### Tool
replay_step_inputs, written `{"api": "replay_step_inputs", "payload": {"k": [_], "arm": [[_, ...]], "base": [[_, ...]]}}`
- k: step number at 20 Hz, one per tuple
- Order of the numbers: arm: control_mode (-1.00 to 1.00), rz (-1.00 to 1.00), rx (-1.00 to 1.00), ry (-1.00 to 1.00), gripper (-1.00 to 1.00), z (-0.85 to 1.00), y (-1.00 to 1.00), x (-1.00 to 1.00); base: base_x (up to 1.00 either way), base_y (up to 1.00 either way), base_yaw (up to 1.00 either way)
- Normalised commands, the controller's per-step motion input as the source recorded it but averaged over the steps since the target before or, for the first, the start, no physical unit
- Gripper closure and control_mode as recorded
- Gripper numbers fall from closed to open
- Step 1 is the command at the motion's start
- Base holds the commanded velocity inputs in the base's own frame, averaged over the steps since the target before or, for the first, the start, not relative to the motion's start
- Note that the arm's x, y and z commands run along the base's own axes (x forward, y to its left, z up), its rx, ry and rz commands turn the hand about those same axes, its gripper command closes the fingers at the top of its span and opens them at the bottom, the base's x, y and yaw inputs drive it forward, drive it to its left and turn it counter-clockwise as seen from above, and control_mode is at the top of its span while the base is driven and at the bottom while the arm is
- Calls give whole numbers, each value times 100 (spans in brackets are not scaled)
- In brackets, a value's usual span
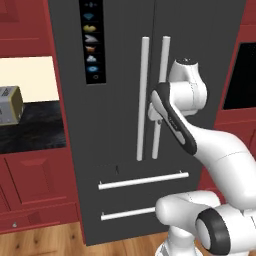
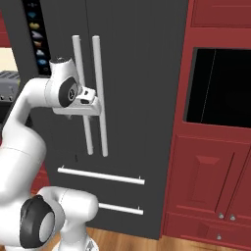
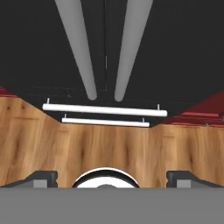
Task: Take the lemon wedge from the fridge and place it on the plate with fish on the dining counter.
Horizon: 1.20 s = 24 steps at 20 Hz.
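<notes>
The fridge (image 1: 120, 150) fills the middle of both base views, tall and dark grey, both doors shut, its long axis upright. Red cabinets (image 2: 211, 186) flank it. The left base view adds a black worktop (image 1: 30, 130) to the fridge's left with a boxy grey and tan appliance (image 1: 10, 105) on it; the right base view adds a dark built-in oven window (image 2: 218, 88) on the fridge's right instead. The wood floor (image 3: 109, 148) is a narrow strip at the fridge's foot in the base views but spreads wide in the hand view.

The two door handles (image 2: 98, 93), pale bars, run vertically side by side at the door seam; in the hand view they come down from the top and converge slightly. Below them the two drawer handles (image 1: 142, 181) lie horizontal, one above the other. The icon panel (image 1: 91, 40) sits high on the left door.

The gripper (image 2: 81, 115) hangs just in front of the handles at mid-height, pointing downward. In the hand view its fingertips (image 3: 41, 177) stand wide apart at the bottom corners, open with nothing between them.
</notes>
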Motion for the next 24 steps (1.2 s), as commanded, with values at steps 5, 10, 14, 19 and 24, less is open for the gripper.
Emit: {"api": "replay_step_inputs", "payload": {"k": [5,10,14,19,24], "arm": [[-100,0,-6,-17,-100,0,17,-34],[-100,5,-13,-42,-100,0,1,-10],[-100,6,-2,-40,-100,0,-17,0],[-100,5,0,-36,-100,0,-20,10],[-100,4,4,-18,-100,0,-2,48]], "base": [[0,0,0],[0,0,0],[0,0,0],[0,0,0],[0,0,0]]}}
